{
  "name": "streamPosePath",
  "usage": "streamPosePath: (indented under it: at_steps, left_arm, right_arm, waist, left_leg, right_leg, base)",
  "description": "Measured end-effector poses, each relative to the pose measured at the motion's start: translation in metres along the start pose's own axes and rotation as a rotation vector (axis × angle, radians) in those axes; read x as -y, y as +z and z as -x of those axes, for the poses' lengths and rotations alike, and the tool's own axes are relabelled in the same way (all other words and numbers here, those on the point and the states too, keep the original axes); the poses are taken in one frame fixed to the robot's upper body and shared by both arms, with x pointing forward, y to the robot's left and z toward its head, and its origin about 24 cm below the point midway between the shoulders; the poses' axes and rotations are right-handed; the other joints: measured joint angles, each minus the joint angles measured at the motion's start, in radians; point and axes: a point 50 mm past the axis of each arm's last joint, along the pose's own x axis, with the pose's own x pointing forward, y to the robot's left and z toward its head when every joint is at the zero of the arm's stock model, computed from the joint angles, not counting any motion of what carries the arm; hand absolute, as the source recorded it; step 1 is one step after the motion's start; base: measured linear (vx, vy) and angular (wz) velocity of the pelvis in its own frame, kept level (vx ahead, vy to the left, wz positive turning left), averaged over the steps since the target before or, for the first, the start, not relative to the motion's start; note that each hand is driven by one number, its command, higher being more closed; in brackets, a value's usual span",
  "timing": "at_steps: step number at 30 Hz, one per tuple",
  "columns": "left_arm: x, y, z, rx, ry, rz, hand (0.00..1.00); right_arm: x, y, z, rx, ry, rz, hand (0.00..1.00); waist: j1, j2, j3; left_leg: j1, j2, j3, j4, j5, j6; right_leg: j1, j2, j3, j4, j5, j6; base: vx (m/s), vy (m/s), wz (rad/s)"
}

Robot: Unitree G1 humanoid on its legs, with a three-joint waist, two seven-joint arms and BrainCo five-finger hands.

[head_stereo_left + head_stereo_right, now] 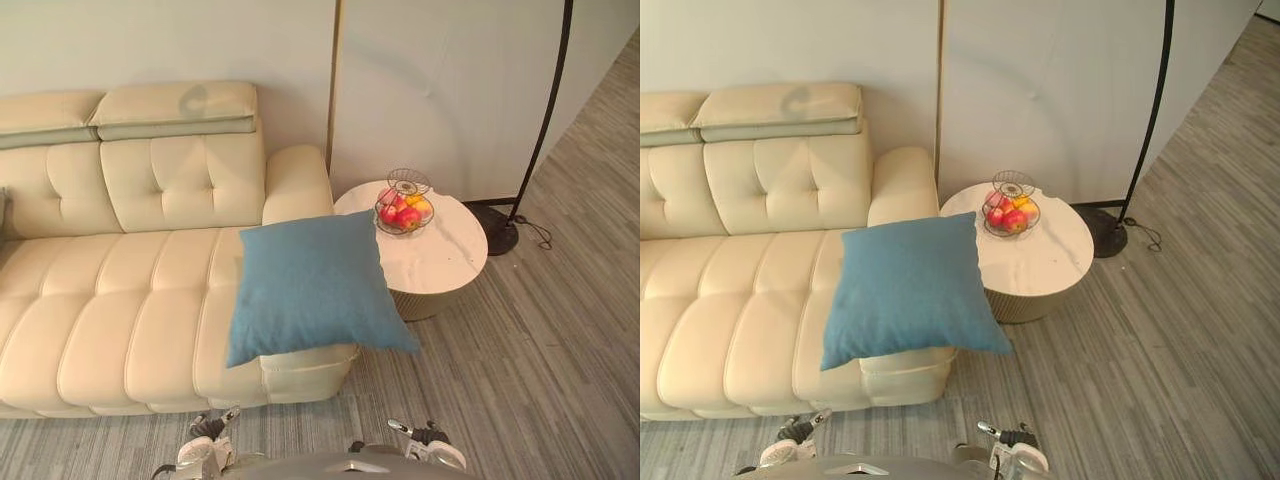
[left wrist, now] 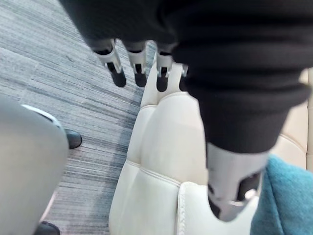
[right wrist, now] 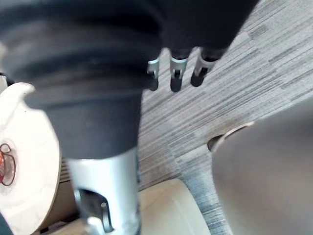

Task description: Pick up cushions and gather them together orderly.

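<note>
A square blue cushion (image 1: 312, 285) lies flat on the right end of the cream leather sofa (image 1: 120, 300). Its front right corner hangs over the seat's edge towards the floor. The cushion's edge (image 2: 288, 200) also appears beside my left hand (image 2: 230, 186), which hangs open above the sofa's seat with straight fingers (image 2: 116, 66) and nothing in it. My right hand (image 3: 105, 191) is open too, fingers (image 3: 176, 73) straight over the grey carpet, holding nothing.
A round white side table (image 1: 445, 265) stands right of the sofa arm, carrying a wire fruit basket (image 1: 404, 205). A black floor lamp base (image 1: 498, 232) sits behind it by the wall. Grey striped carpet (image 1: 540, 380) spreads in front and to the right.
</note>
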Motion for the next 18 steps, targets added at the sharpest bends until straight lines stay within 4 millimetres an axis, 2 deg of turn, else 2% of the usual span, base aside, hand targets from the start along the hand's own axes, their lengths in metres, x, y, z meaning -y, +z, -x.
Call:
streamPosePath:
  at_steps: [8, 11, 12, 14, 18]
  left_arm:
    - [-0.012, 0.005, -0.002, 0.01, 0.026, 0.008, 0.0]
    - [-0.018, 0.006, -0.003, 0.007, 0.039, 0.049, 0.0]
    - [-0.02, 0.007, -0.004, 0.005, 0.044, 0.094, 0.0]
    - [-0.024, 0.01, -0.004, 0.012, 0.053, 0.119, 0.0]
    - [-0.04, 0.026, -0.006, 0.064, 0.087, 0.136, 0.0]
  right_arm:
    - [0.0, -0.01, 0.002, -0.031, -0.009, -0.028, 0.0]
    - [0.018, -0.012, 0.001, -0.045, -0.07, -0.102, 0.0]
    - [0.03, -0.01, 0.001, -0.038, -0.112, -0.138, 0.0]
    - [0.043, -0.004, 0.0, -0.016, -0.145, -0.156, 0.0]
    - [0.072, 0.03, -0.002, 0.101, -0.208, -0.148, 0.0]
  waist:
    - [0.003, -0.043, -0.019]
    - [0.002, -0.051, -0.024]
    - [0.001, -0.047, -0.026]
    - [-0.002, -0.048, -0.027]
    - [-0.008, -0.04, -0.03]
  left_leg:
    - [0.012, -0.004, 0.001, -0.021, 0.004, -0.005]
    - [0.016, -0.013, 0.002, -0.023, 0.004, -0.005]
    - [0.017, -0.016, 0.003, -0.028, 0.006, -0.001]
    - [0.016, -0.017, 0.005, -0.032, 0.008, 0.002]
    - [0.008, -0.02, 0.019, -0.05, 0.019, 0.006]
  right_leg:
    - [0.049, 0.007, -0.005, -0.098, 0.037, 0.006]
    - [0.059, 0.002, -0.001, -0.113, 0.045, 0.01]
    - [0.058, 0.0, 0.003, -0.116, 0.048, 0.012]
    - [0.057, 0.0, 0.005, -0.122, 0.055, 0.012]
    - [0.037, 0.002, 0.018, -0.135, 0.068, 0.009]
  base:
    - [0.04, -0.001, 0.01]
    - [-0.01, 0.007, 0.0]
    - [-0.04, 0.013, -0.02]
    - [-0.06, 0.01, -0.07]
    - [-0.07, -0.008, -0.15]
